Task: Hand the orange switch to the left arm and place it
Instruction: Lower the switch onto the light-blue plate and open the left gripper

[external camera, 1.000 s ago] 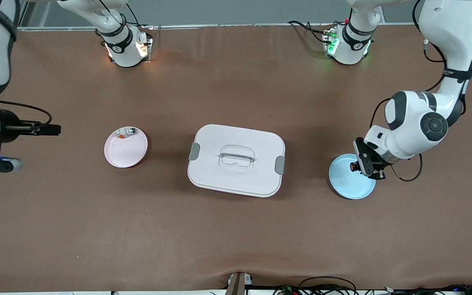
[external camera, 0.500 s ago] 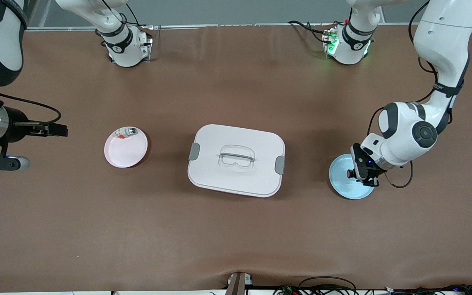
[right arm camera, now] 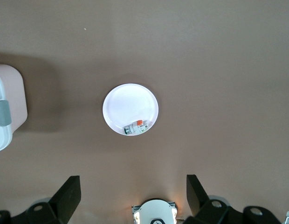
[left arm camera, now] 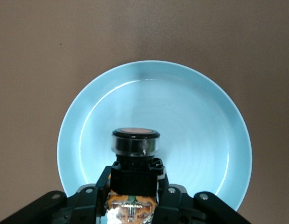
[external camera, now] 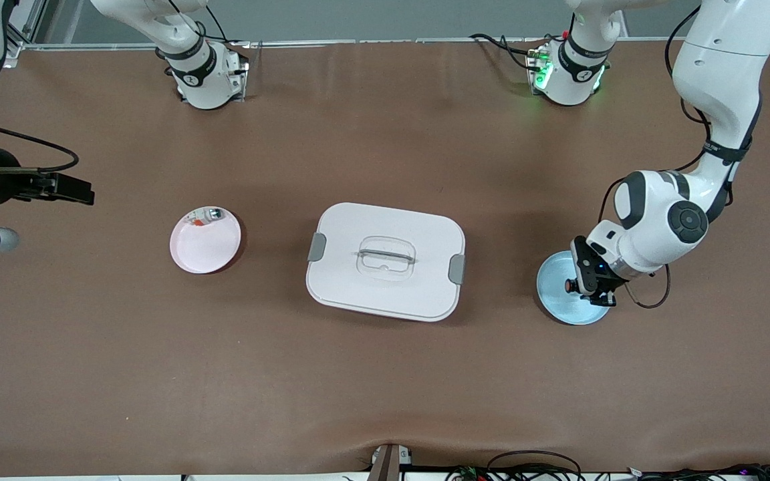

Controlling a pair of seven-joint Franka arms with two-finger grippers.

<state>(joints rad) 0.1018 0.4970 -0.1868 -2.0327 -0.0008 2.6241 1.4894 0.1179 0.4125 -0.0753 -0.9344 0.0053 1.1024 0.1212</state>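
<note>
The orange switch (left arm camera: 135, 144), a small black cylinder with an orange round end, is between the fingers of my left gripper (left arm camera: 135, 176), which is shut on it. Its orange end points sideways over the light blue plate (left arm camera: 191, 116). In the front view the left gripper (external camera: 589, 284) hangs low over that plate (external camera: 559, 304) with the switch (external camera: 569, 284) in it. I cannot tell whether the switch touches the plate. The white box (external camera: 385, 260) stands mid-table. My right gripper (external camera: 84, 194) hangs open and empty above the right arm's end of the table.
A pink plate (external camera: 206, 246) lies between the box and the right gripper, with a whitish part (external camera: 208, 216) carrying red and green bits on its rim. The right wrist view shows that plate (right arm camera: 130, 105), the part (right arm camera: 136, 127) and a corner of the box (right arm camera: 7, 107).
The left gripper has come down and inward over the blue plate with the switch in it. The right gripper has shifted a little toward the bases' edge of the table.
</note>
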